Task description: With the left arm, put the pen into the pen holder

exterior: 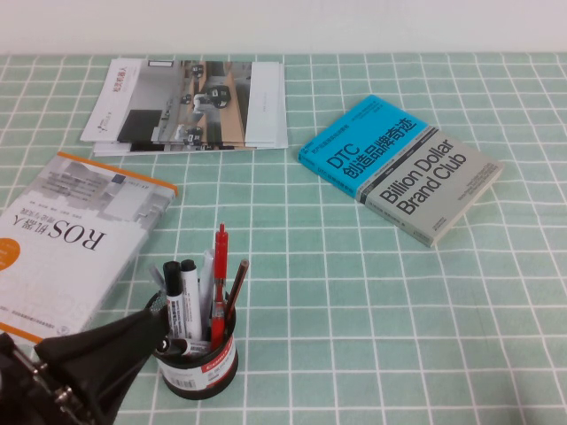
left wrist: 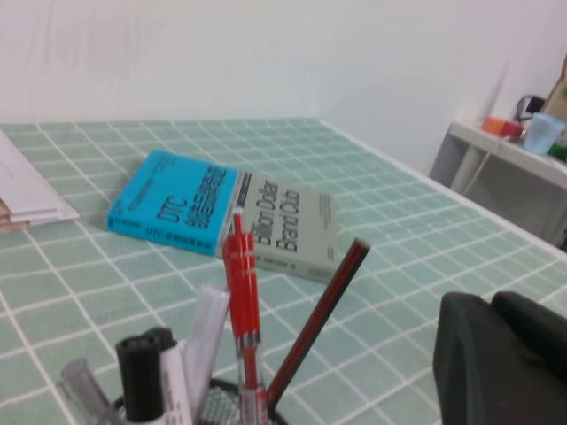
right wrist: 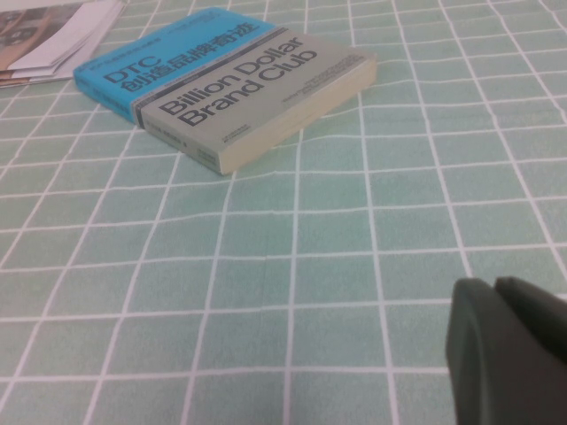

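The red pen stands upright in the black mesh pen holder near the front left of the table, its clip end up. It also shows in the left wrist view, above the holder's rim. My left gripper is shut and empty, its tip just beside the holder's left side; in its wrist view the two black fingers lie together. My right gripper is shut and empty over bare cloth; it is out of the high view.
The holder also holds black-capped white markers and a brown pencil. A ROS book lies at the left, magazines at the back, and a blue-and-grey book at the right on the green checked cloth.
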`<state>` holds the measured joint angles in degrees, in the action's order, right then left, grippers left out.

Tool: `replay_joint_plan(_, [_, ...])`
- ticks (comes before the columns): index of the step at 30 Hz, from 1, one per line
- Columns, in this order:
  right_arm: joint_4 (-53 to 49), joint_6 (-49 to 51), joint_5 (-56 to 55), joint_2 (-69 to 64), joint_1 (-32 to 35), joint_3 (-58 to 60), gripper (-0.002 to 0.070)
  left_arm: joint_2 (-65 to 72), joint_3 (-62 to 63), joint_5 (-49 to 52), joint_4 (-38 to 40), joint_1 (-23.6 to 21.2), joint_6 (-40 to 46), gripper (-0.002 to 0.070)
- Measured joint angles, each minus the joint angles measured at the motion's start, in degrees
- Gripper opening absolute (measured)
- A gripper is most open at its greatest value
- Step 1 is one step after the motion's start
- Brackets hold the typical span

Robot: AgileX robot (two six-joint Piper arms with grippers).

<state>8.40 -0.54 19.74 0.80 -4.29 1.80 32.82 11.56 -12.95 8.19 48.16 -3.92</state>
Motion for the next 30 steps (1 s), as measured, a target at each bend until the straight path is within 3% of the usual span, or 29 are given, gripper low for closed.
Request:
replay_joint_plan(16, [0.00,0.00,0.00,0.00,0.00,0.00,-0.0020,-0.69,-1.60,0.74,0.00,-0.69,9.41,-0.0002])
replay_joint_plan(19, [0.00,0.00,0.00,0.00,0.00,0.00,-0.0020,-3.76,-3.27,0.98,0.23,-5.46,10.98,-0.0003])
replay_joint_plan(26, [0.00,0.00,0.00,0.00,0.00,0.00,-0.0020,-16.71,-8.05,6.68,-0.50,-24.27,8.83,-0.0003])
replay_joint_plan(30, [0.00,0.00,0.00,0.00,0.00,0.00,-0.0020,-25.53,-9.50,12.09,-3.42,-32.49,5.54,-0.0003])
